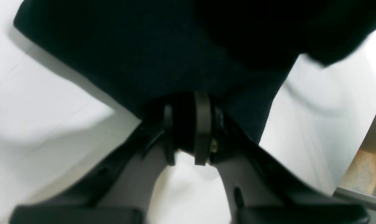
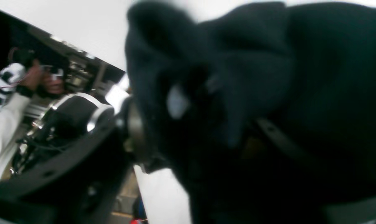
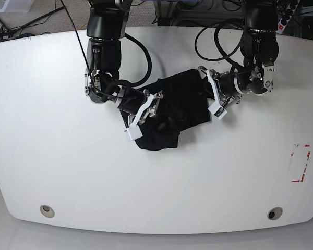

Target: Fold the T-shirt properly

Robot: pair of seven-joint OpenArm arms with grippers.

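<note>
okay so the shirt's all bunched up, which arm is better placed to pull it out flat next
Left, marginally. The left gripper is visibly shut on the T-shirt at its edge with bare table beside it; the right gripper sits buried in the bunched cloth.

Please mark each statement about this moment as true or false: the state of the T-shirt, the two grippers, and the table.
1. The T-shirt lies flat and fully spread out. False: it is bunched into a crumpled heap between the two arms.
2. The left gripper is shut on the black fabric. True.
3. The right gripper is far from the shirt. False: it is at the shirt's edge, with cloth draped over it in the right wrist view.
4. The table is white. True.
5. Red marks sit in the middle of the table. False: they are near its edge.
</note>
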